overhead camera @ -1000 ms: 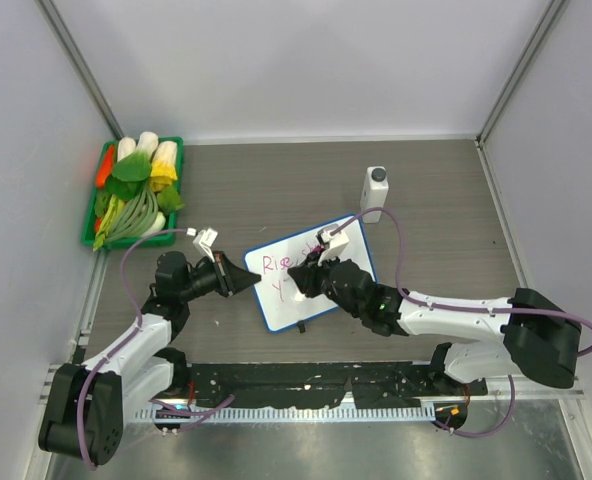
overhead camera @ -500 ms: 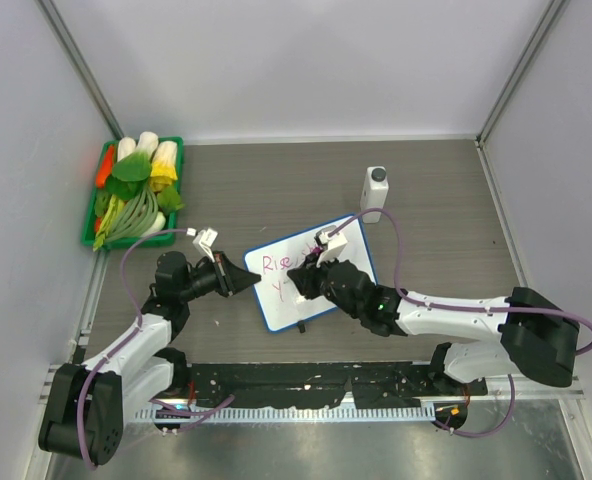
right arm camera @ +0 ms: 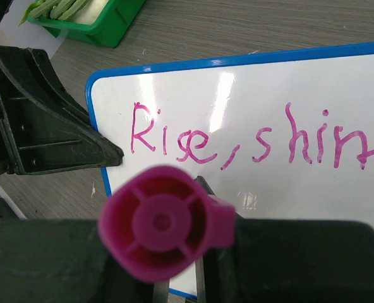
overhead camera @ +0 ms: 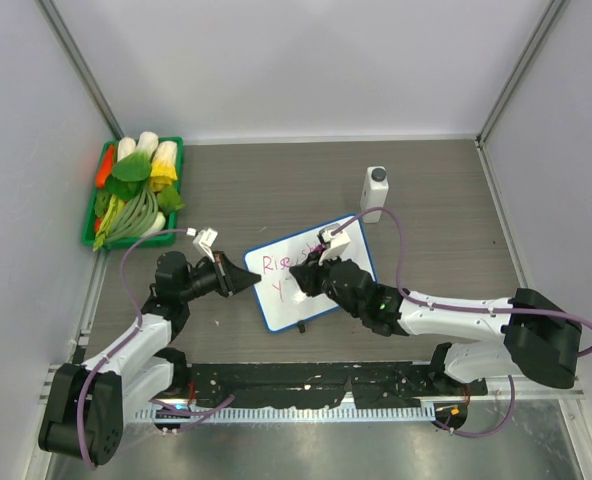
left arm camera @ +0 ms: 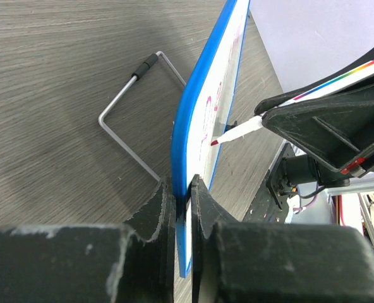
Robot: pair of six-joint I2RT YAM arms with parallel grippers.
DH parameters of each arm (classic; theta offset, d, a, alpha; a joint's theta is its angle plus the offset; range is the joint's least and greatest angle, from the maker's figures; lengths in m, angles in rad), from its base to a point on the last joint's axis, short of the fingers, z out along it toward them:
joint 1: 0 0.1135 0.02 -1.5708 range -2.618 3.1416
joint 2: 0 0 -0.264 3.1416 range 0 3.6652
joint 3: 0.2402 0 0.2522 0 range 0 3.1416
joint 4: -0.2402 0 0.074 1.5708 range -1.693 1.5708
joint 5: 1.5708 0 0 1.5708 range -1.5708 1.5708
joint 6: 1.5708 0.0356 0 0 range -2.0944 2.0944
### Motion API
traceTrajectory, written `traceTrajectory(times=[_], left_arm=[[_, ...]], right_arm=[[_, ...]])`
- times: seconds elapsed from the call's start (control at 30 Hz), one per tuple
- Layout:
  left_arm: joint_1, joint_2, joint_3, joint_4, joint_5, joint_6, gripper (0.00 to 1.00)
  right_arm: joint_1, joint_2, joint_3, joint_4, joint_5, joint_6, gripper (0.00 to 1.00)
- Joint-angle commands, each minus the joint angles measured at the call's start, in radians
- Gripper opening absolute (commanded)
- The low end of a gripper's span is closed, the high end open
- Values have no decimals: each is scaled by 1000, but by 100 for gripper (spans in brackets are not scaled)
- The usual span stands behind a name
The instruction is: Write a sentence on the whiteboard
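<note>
The right tool (overhead camera: 306, 273) pinches a pink-capped marker (right arm camera: 163, 222), its tip close to the whiteboard (overhead camera: 281, 305) at mid-frame. The left tool (left arm camera: 182, 189) is clamped on the board's blue left edge, which is tilted above the wood-grain tabletop (overhead camera: 436, 200). The top line of the sentence (right arm camera: 237, 142) reads "Rise, shine".

Top line of the sentence (right arm camera: 256, 142) on the whiteboard (right arm camera: 313, 76): I read "Rise, shine" in pink handwriting; its end runs off my right wrist view.
Second line: from overhead I make out only a "Y"; the rest is hidden.
</note>
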Motion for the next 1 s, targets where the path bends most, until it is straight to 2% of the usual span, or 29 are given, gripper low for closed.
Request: traceTrajectory(times=[0.0,0.6,0.97], left_arm=[[8,-1,-6,16,-53,72,0],[8,-7,-6,14,-53,73,0],[8,-8,-8,13,-54,72,0]], right_arm=[[-7,13,35,42,29,-19,1],[-9,9,-18,-2,-47,13,1],[-11,-19,-37,-18,41,18,1]])
